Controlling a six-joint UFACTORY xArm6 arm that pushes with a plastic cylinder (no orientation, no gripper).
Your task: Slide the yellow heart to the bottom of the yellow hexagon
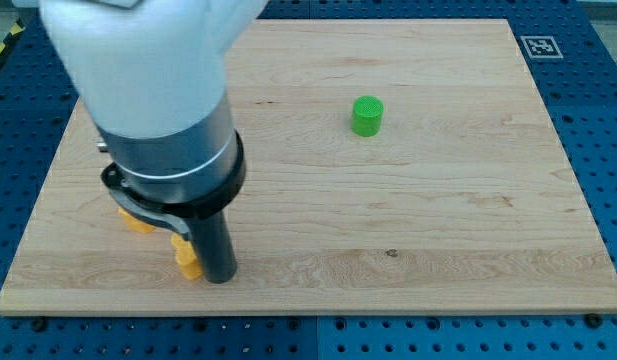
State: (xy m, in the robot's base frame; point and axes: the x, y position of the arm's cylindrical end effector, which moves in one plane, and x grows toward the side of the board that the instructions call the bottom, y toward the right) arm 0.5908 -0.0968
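Two yellow blocks show at the view's lower left, both partly hidden by my arm. One yellow block (135,220) peeks out under the arm's collar, its shape hidden. A second yellow block (186,256) lies just right of and below it, its shape also unclear. My tip (220,277) rests on the board, touching or nearly touching the right side of the second yellow block. I cannot tell which yellow block is the heart and which the hexagon.
A green round block (367,116) stands at the view's upper middle, far from the tip. The wooden board (438,230) lies on a blue pegboard table (598,120). The board's bottom edge runs close below the tip.
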